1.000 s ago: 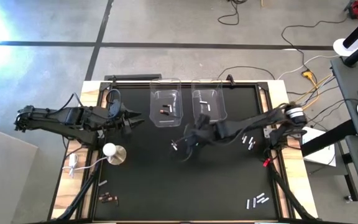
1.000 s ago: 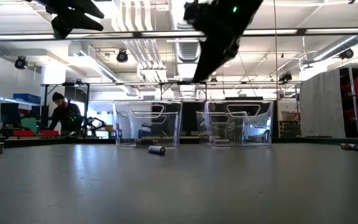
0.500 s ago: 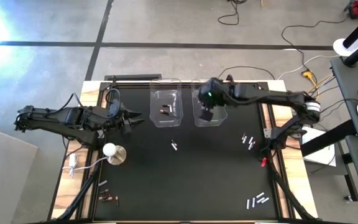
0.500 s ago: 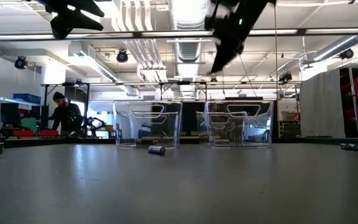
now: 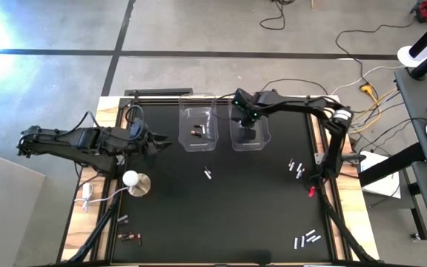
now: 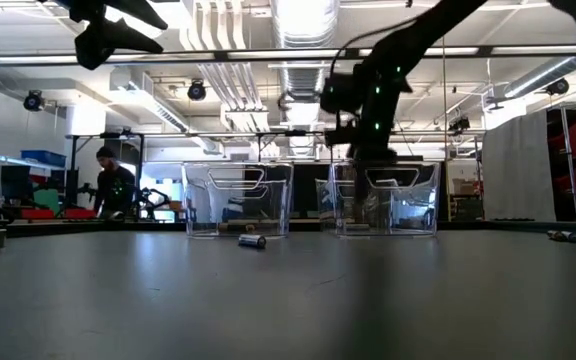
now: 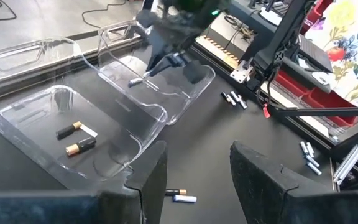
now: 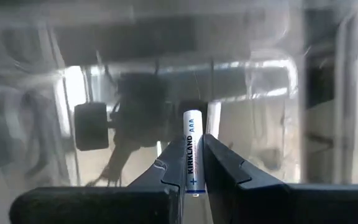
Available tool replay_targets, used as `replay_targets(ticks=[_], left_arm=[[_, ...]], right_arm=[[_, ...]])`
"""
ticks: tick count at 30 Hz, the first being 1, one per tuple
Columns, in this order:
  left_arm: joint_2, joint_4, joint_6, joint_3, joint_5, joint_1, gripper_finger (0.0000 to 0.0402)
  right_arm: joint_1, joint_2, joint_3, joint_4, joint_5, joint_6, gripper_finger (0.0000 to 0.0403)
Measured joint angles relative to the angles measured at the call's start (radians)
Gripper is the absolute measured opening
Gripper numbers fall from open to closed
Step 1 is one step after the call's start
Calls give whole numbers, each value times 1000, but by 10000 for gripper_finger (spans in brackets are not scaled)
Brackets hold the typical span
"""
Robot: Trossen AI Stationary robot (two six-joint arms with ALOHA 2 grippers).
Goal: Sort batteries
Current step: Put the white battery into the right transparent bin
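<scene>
My right gripper (image 5: pixel 247 120) hangs over the right clear bin (image 5: pixel 262 137), shut on a white battery (image 8: pixel 192 124); in the low view my right gripper (image 6: pixel 372 150) stands about level with the right bin's rim (image 6: pixel 423 166). The left clear bin (image 5: pixel 199 141) holds a few dark batteries (image 5: pixel 197 132). My left gripper (image 5: pixel 163 141) waits open at the table's left, above the surface, and its own view shows my left gripper (image 7: pixel 194 168) with nothing between the fingers. A loose pair of batteries (image 5: pixel 208 174) lies mid-table. My right gripper pinches the white battery between its two fingers, by the battery's lower half (image 8: pixel 192 169). The battery lies along the fingers, and its far end (image 8: pixel 192 118) sticks out past the tips. The fingers point steeply down over the right bin, with the battery clear of it.
More loose batteries lie at the right (image 5: pixel 296 168), near right (image 5: pixel 308 238) and near left (image 5: pixel 128 236). A white round-based knob (image 5: pixel 134 180) stands at the left and a small red object (image 5: pixel 312 191) at the right edge. A person (image 6: pixel 113 185) is far behind the table.
My right gripper has swung from mid-table, near the loose pair, toward the far edge and now hangs over the right bin, lower than half a second ago. It stays shut. The loose pair has not moved.
</scene>
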Motion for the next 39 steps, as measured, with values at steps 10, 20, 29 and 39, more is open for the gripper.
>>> replay_targets(ticks=[10,20,29,39], left_arm=[[1,0,-2,0,-1,0,154],[1,0,-1,0,-3,0,154],[1,0,16,0,-3,0,154],[1,0,59,0,-4,0,154]], right_arm=[[-16,99,2,22,-17,-29,34],[-11,84,19,-8,-9,-3,82],[34,-18,223,-245,-9,124,142],[322,-213,225,-106,-115,452,147]])
